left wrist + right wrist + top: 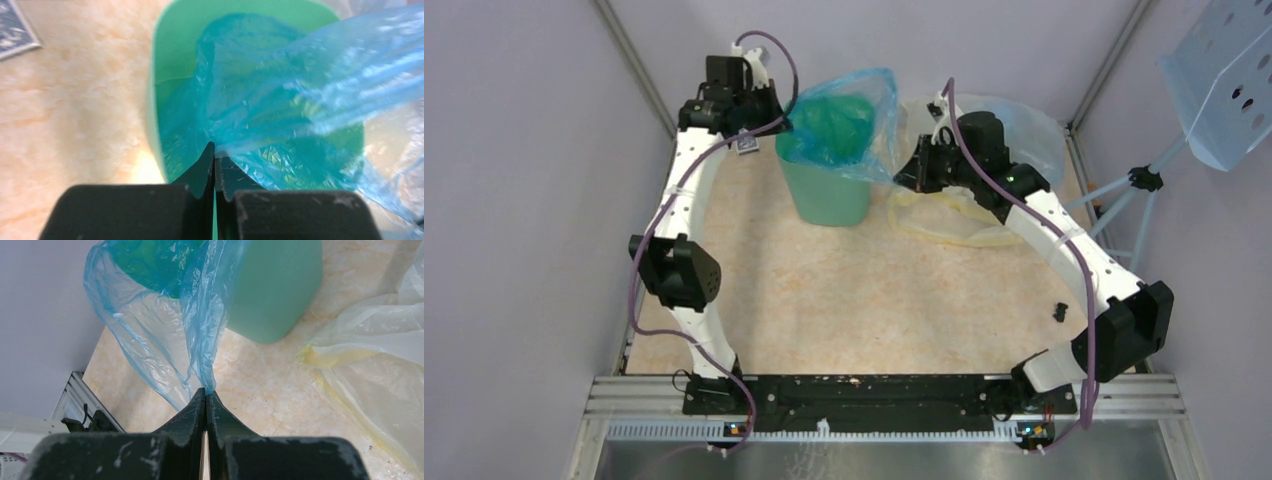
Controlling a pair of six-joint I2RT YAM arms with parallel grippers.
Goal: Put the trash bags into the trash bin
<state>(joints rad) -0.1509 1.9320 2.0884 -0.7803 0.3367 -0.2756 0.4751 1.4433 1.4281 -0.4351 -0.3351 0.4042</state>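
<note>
The green trash bin (829, 200) stands at the back middle of the table. A light blue trash bag (844, 115) is stuffed partly into it, its loose film spilling over the right rim. My left gripper (782, 118) hangs over the bin's left rim, shut on the blue bag's edge (280, 85) inside the bin (172, 35). My right gripper (206, 392) is shut on a stretched corner of the same bag (200, 315), to the right of the bin (272, 295). A pale yellowish trash bag (964, 225) lies flat on the table under the right arm.
A small dark card box (14, 30) lies left of the bin. More crinkled translucent plastic (1034, 135) is heaped behind the right arm. A small black piece (1060, 311) sits near the table's right edge. Enclosure walls close in at the back and sides.
</note>
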